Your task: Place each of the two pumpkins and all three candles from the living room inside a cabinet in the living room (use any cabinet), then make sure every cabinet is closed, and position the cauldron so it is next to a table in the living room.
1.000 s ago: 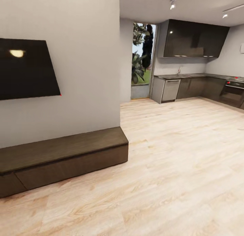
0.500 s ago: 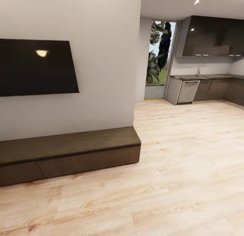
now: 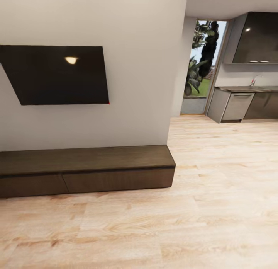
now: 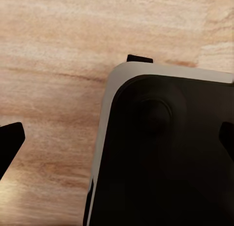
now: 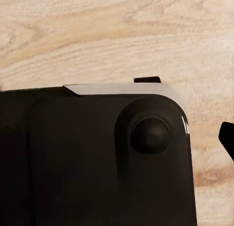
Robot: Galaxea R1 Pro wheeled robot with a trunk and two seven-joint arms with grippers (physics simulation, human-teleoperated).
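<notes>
The long, low dark brown cabinet (image 3: 85, 170) stands against the white wall, its flat drawer fronts all shut. The pumpkins, candles and cauldron are out of view. In the left wrist view my left gripper (image 4: 118, 141) hangs open over my own black, white-rimmed base (image 4: 165, 153) and the wood floor, with one dark fingertip (image 4: 9, 143) at each side edge. In the right wrist view my right gripper (image 5: 117, 138) is also over the base (image 5: 97, 158). One of its fingertips (image 5: 227, 138) sits at the far edge, so the jaws stand wide apart, holding nothing.
A black TV (image 3: 58, 74) hangs on the wall above the cabinet. Pale wood floor (image 3: 154, 230) stretches in front and to the right. Past the wall's corner are a glass door with plants (image 3: 200, 64) and grey kitchen units (image 3: 247, 103).
The whole head view has swung to the left: the cabinet and TV now sit further right in the picture and face me more squarely. Less of the kitchen shows.
</notes>
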